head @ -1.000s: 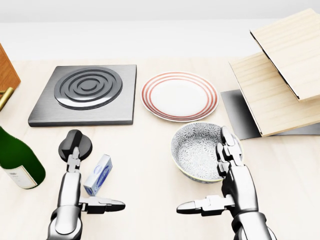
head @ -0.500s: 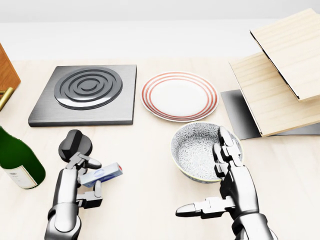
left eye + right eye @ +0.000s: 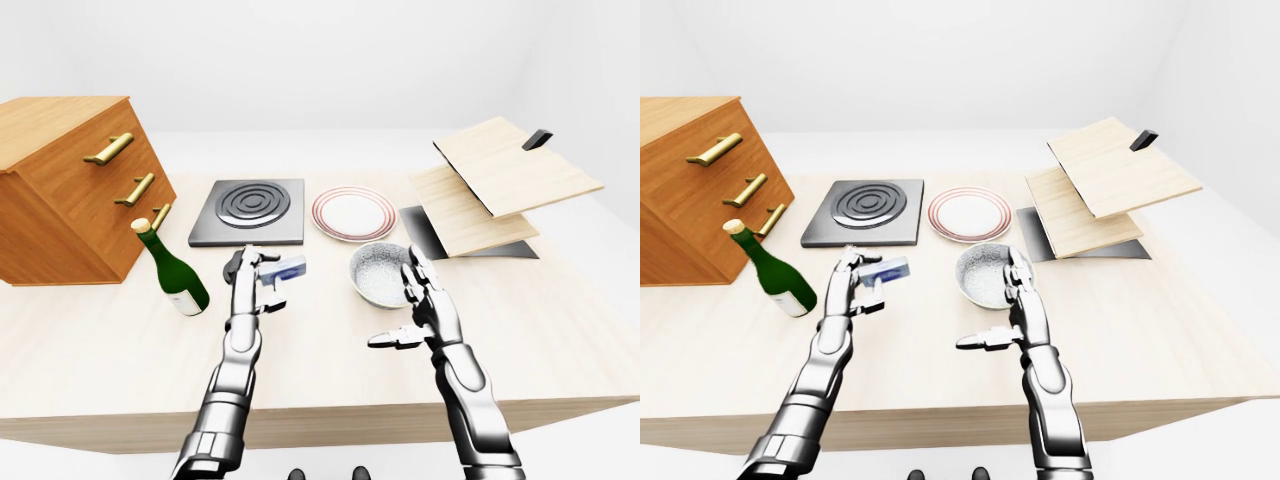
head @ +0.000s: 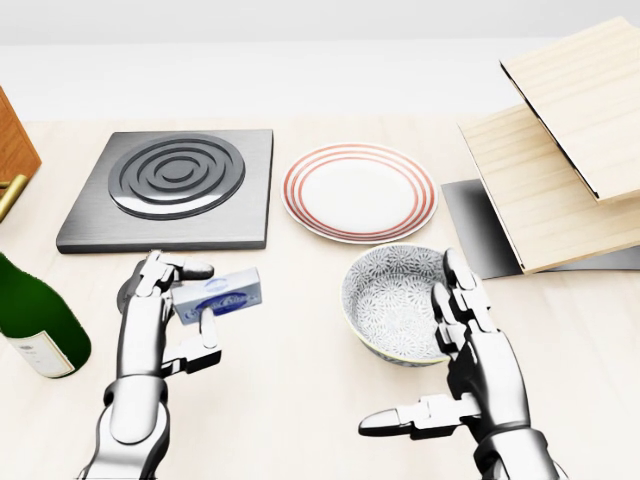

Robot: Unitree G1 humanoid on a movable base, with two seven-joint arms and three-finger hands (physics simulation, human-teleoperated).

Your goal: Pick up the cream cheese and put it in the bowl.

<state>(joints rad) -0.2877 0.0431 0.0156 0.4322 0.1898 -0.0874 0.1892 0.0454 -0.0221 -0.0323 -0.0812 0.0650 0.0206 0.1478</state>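
Left hand [image 4: 185, 305] is pinching the cream cheese [image 4: 222, 292] clear of the tabletop [image 4: 290, 400]; swing right, level, over the bowl [image 4: 395, 300]. Right hand [image 4: 470, 365] is spread beside it.

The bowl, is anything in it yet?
Empty. The bowl shows only its patterned inside; the cream cheese is in the left hand, off to its left.

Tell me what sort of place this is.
Probably a simulated kitchen counter: a light wooden countertop carries a stove burner plate, a red-rimmed plate, a patterned bowl and a wine bottle.
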